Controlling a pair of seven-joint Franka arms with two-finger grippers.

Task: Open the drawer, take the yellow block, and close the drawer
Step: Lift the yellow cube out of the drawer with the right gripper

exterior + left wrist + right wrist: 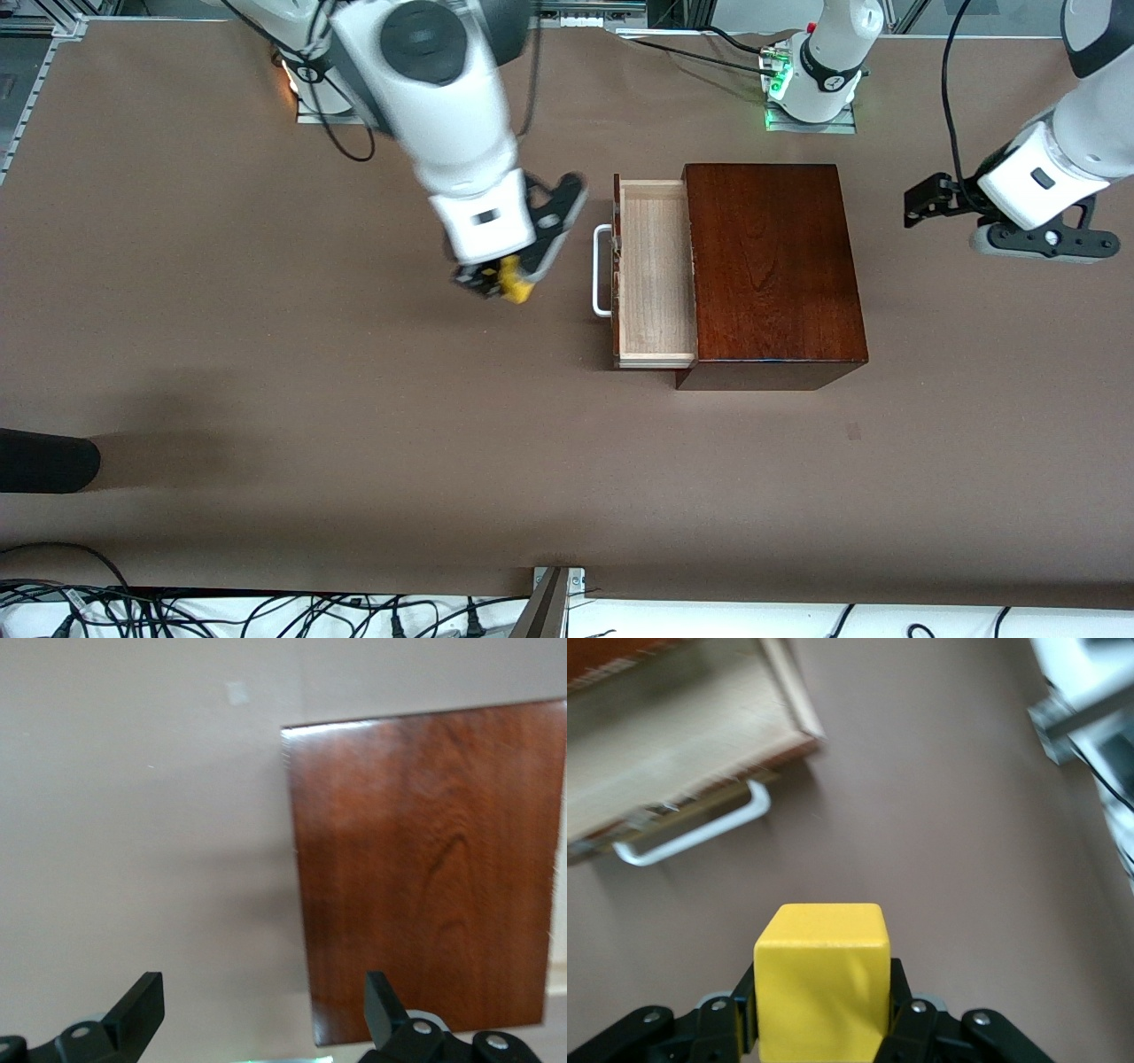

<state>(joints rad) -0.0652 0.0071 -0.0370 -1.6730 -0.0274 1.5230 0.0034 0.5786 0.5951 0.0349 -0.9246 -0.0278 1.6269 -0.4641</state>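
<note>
The drawer (654,275) stands pulled out of the dark red-brown wooden box (771,270), its pale wood inside bare and its white bar handle (601,270) facing the right arm's end of the table. My right gripper (500,282) hangs over the bare table in front of the drawer, shut on the yellow block (516,283). In the right wrist view the yellow block (822,979) sits clamped between the fingers, with the drawer (673,771) and its handle (691,835) past it. My left gripper (926,202) moves open through the air off the box's closed end.
The box top (425,868) fills much of the left wrist view. Both arm bases stand along the table's robot edge, with cables near them. A dark object (44,461) pokes in at the table's edge on the right arm's end.
</note>
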